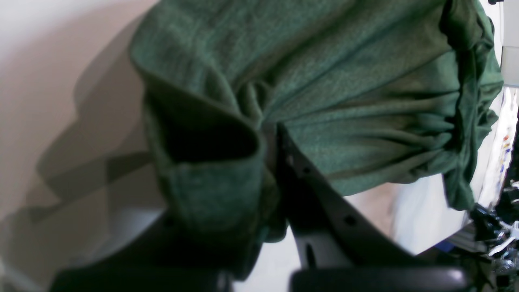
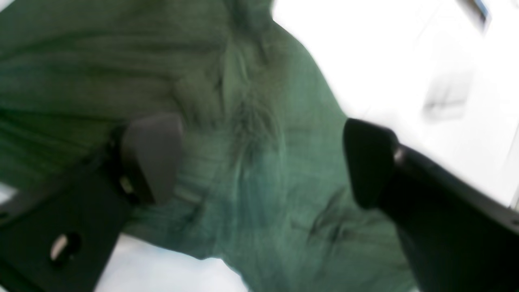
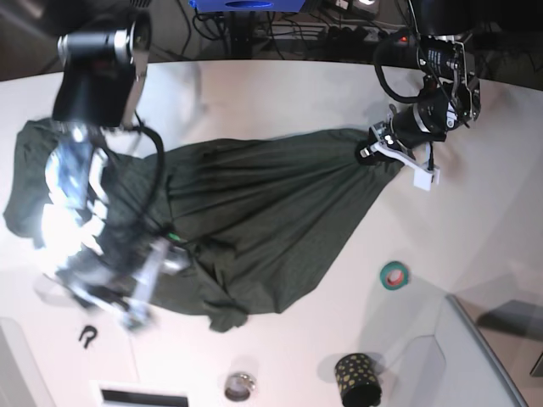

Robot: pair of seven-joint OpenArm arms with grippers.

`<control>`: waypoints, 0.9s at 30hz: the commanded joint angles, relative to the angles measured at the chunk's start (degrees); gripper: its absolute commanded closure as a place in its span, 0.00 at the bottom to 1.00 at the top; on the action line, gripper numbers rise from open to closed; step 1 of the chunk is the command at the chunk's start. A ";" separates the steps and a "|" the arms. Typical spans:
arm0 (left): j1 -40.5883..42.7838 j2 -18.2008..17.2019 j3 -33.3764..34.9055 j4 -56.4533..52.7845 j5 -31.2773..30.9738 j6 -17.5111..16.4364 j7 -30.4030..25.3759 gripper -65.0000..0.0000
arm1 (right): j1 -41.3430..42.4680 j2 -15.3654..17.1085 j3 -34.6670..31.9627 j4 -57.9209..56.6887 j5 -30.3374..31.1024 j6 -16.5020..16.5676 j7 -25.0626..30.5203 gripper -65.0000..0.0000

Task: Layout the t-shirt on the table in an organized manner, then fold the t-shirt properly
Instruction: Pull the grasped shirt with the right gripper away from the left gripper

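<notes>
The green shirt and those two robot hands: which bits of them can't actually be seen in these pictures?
- Base view: the right gripper is motion-blurred; its arm hides part of the t-shirt.
- Right wrist view: the shirt is out of focus and runs off the left and bottom edges.
- Left wrist view: the left gripper is buried in bunched cloth, so its fingertips are hidden.
- Base view: collar and sleeves are lost in folds.

No brand, label or number can be read anywhere; a small black mark shaped like an "R" (image 3: 86, 336) lies on the white counter (image 3: 280, 93).
</notes>
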 commanded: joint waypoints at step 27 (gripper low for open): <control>0.03 -3.28 5.66 6.31 -0.87 3.31 -0.40 1.00 | -11.50 2.31 59.94 -13.35 37.54 -10.59 -3.94 0.18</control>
